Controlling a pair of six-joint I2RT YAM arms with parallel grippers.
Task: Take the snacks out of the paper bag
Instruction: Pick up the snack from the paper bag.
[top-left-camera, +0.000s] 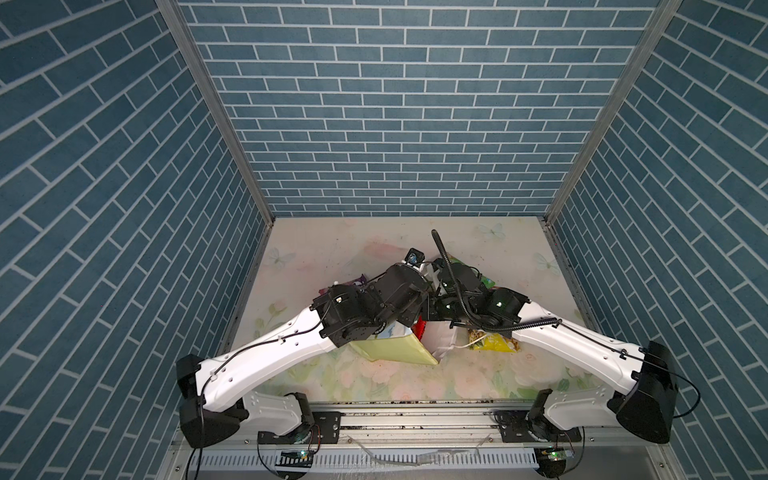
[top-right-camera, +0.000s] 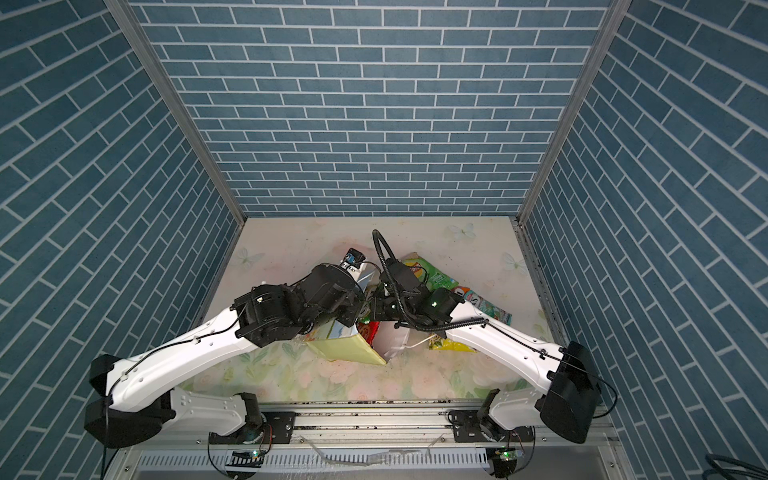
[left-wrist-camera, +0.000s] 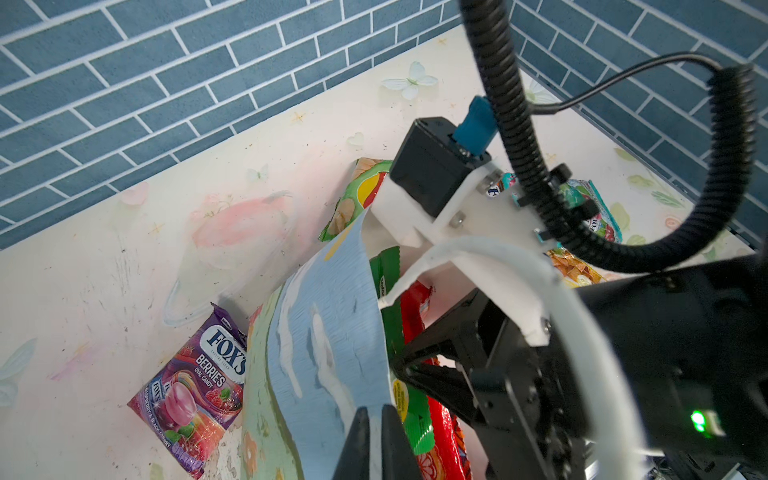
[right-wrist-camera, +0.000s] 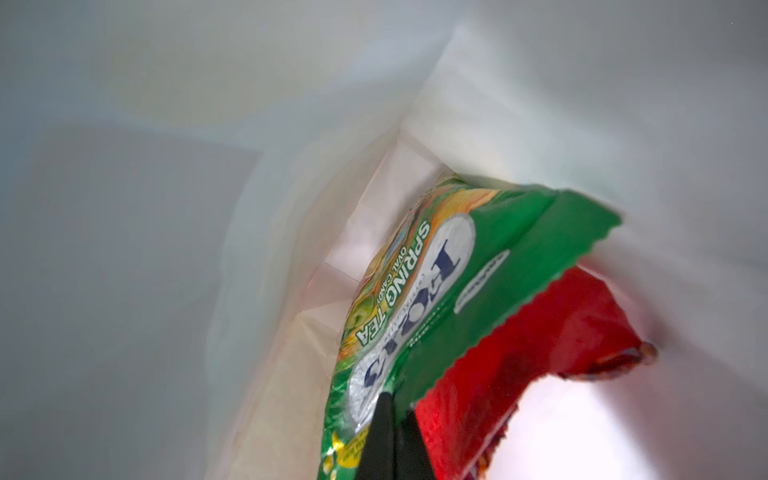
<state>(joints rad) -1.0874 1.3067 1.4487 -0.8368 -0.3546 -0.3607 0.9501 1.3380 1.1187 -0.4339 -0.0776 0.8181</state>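
Reaching inside the paper bag (right-wrist-camera: 166, 208), which was placed at the centre of the tabletop (top-left-camera: 374, 257), the right hand (right-wrist-camera: 395, 440) was seen with fingers pressed together, apparently on a corner of the green packet (right-wrist-camera: 436, 291) at the bottom centre of the frame. From there the packet was stretched toward the frame centre, its long axis along the bag, its serrated end turned to the right. A red packet (right-wrist-camera: 540, 353) was seen just beside it, lower right. The bag's printed wall was pinched by the left hand (left-wrist-camera: 374, 432); a straight pull backward was judged necessary.
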